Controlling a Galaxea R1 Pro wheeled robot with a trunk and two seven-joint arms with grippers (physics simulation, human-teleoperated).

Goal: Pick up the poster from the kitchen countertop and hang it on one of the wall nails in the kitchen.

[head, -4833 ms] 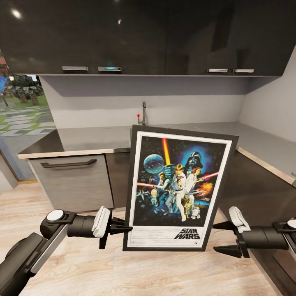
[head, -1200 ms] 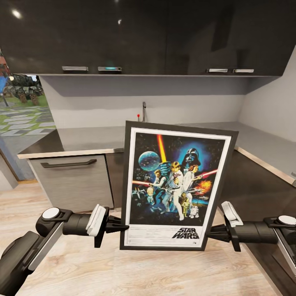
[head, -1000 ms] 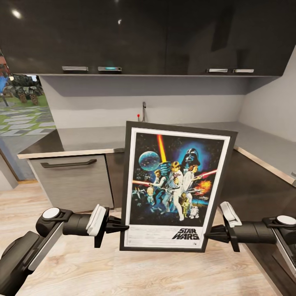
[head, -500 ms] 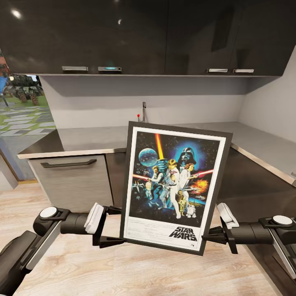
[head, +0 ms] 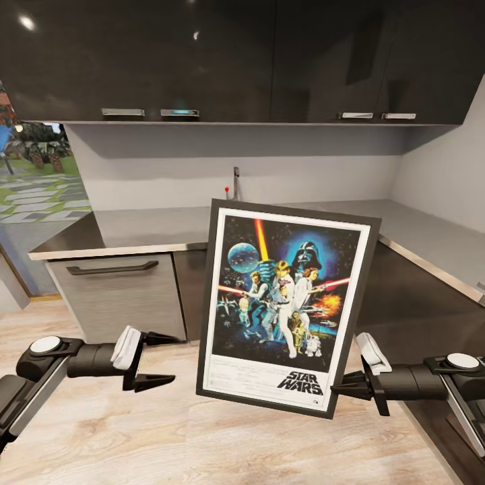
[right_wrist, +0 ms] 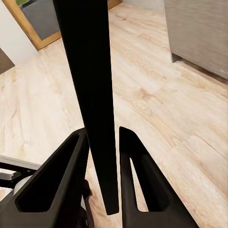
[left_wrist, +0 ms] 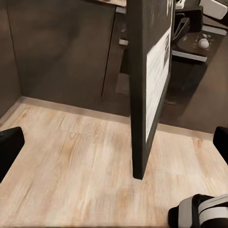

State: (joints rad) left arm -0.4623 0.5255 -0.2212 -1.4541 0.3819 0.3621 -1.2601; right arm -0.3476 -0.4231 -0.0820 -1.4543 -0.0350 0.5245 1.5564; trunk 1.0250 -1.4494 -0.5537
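Note:
The framed Star Wars poster [head: 285, 306] hangs upright, slightly tilted, in front of the kitchen countertop [head: 135, 229]. My right gripper [head: 338, 387] is shut on its lower right edge. In the right wrist view the black frame edge [right_wrist: 92, 85] runs between the two fingers [right_wrist: 71, 164] of that gripper [right_wrist: 102, 166]. My left gripper [head: 174, 357] stands open a short way left of the poster, touching nothing. The left wrist view looks at the poster's side edge [left_wrist: 140, 95] past the spread left gripper [left_wrist: 116, 145]. The wall nails are out of view.
Dark upper cabinets [head: 202, 60] hang above the pale grey backsplash wall. A tap [head: 236, 185] stands at the back of the counter. A grey drawer front [head: 118, 296] sits under the counter on the left. The dark counter leg [head: 431, 303] runs along the right. Wooden floor [head: 202, 444] lies below.
My left gripper has opened, let go of the poster's left edge and drawn back to the left. The right gripper, open at first, is shut on the right edge and holds the poster alone.

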